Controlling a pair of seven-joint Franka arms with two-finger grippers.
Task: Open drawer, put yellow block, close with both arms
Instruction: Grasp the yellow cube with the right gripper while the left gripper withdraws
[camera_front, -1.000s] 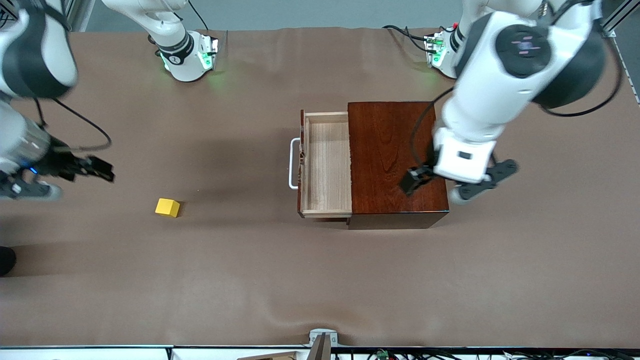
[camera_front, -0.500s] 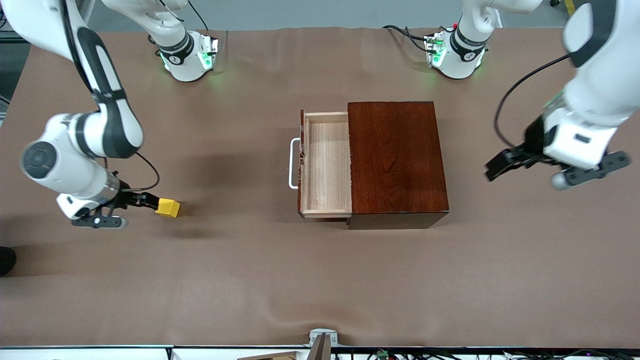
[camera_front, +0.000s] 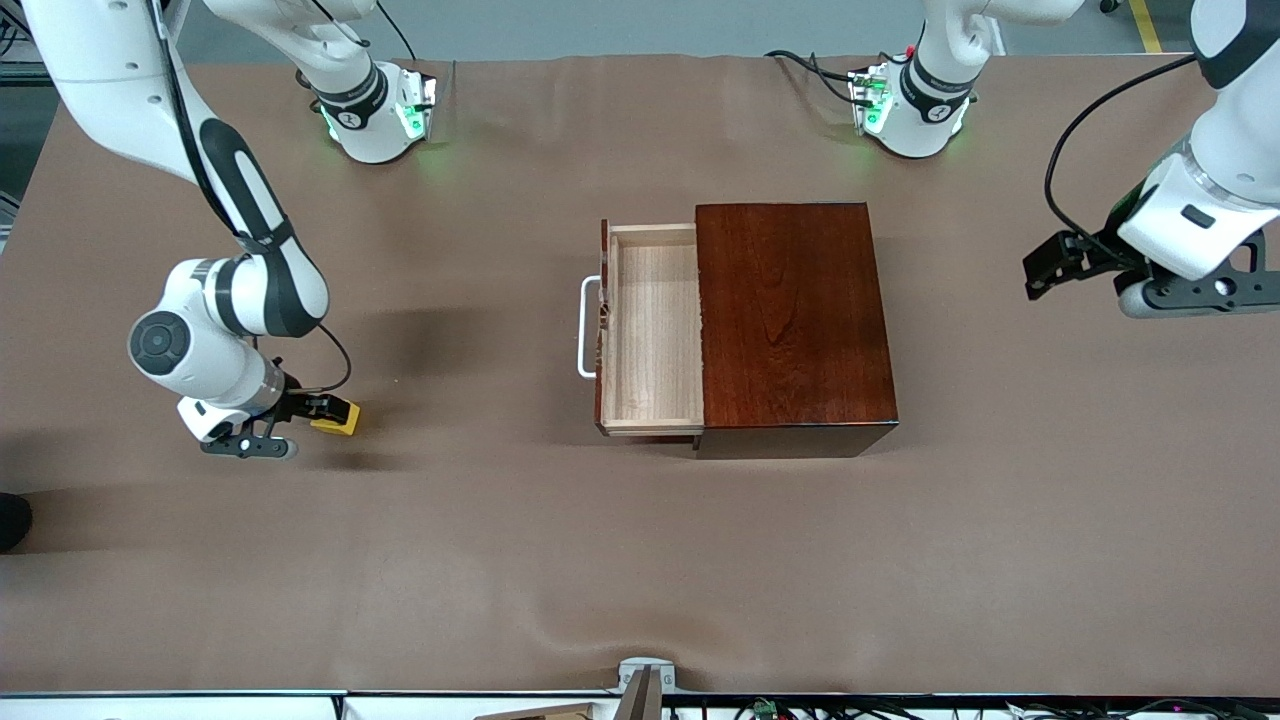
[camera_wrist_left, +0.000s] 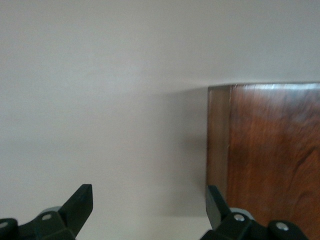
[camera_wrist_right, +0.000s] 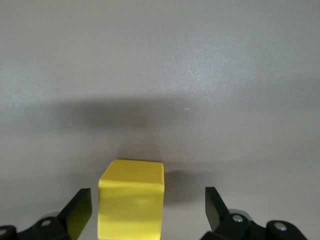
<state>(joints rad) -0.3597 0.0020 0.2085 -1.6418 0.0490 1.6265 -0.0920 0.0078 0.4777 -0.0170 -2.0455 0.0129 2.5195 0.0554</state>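
Observation:
The yellow block (camera_front: 343, 419) lies on the table toward the right arm's end. My right gripper (camera_front: 322, 408) is low at the block, open, with its fingers on either side of it. In the right wrist view the block (camera_wrist_right: 132, 200) sits between the open fingers (camera_wrist_right: 80, 210), close to one and apart from the other, and my right gripper (camera_wrist_right: 147, 210) is not closed on it. The drawer (camera_front: 655, 330) is pulled out of the dark box (camera_front: 790, 320), empty, with its white handle (camera_front: 585, 330) toward the right arm's end. My left gripper (camera_front: 1042, 272) is open and empty over the table beside the box (camera_wrist_left: 270, 160).
The table is covered in brown cloth (camera_front: 640, 560). The arms' green-lit bases (camera_front: 385, 120) stand at the table's edge farthest from the front camera. A small metal mount (camera_front: 645, 680) sits at the edge nearest that camera.
My right gripper came down to the yellow block and now straddles it. My left gripper moved off the box top toward the left arm's end of the table.

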